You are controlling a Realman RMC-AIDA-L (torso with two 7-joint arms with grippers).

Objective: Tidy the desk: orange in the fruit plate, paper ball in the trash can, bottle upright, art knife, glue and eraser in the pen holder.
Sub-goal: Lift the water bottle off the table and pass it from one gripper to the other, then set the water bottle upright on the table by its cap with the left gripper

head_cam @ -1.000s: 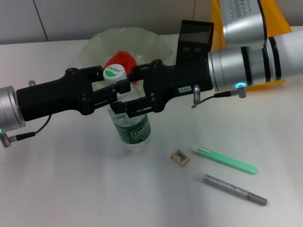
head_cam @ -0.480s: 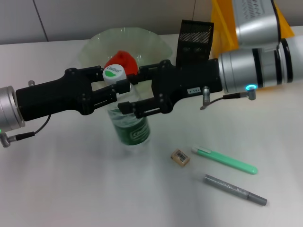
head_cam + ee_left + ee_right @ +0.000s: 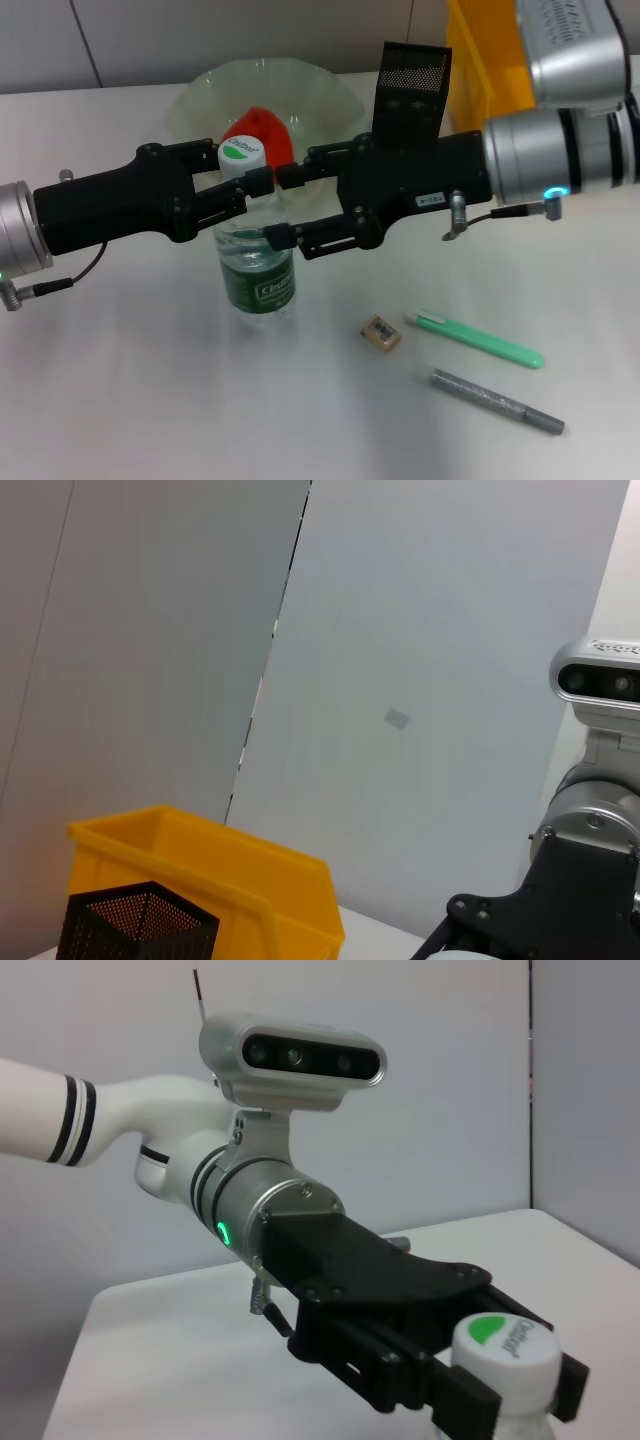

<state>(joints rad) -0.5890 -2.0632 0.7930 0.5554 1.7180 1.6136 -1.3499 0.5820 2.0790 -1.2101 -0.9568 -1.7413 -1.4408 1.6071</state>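
The fingers of the left gripper (image 3: 252, 185) are pinched on the neck of the bottle (image 3: 255, 258), just under its white cap with the green top, and the bottle hangs above the counter (image 3: 150, 390). The right gripper (image 3: 285, 208) has its fingers spread apart, one beside the bottle's neck and one by its shoulder, neither clearly touching it. In the right wrist view the left gripper's (image 3: 470, 1380) black fingers sit clamped on either side of the bottle (image 3: 505, 1365) below the cap.

Nearest on the counter lies a grey pen (image 3: 497, 401), on its side. Just beyond it lies a pale green art knife (image 3: 475, 338), also flat, and close to its tip sits the tan eraser (image 3: 381, 332) with a dark mark on its face. All three lie on the right side, apart from the bottle.

Behind the grippers stands the fruit plate (image 3: 200, 95), a pale-green bowl with a ruffled rim, and the orange (image 3: 258, 133) rests inside it, partly hidden by the fingers. Beside the plate to the right stands the black mesh pen holder (image 3: 411, 88), and farther right the yellow trash can (image 3: 478, 60), partly covered by the right arm. The left wrist view shows the pen holder (image 3: 135, 922) in front of the trash can (image 3: 230, 875).
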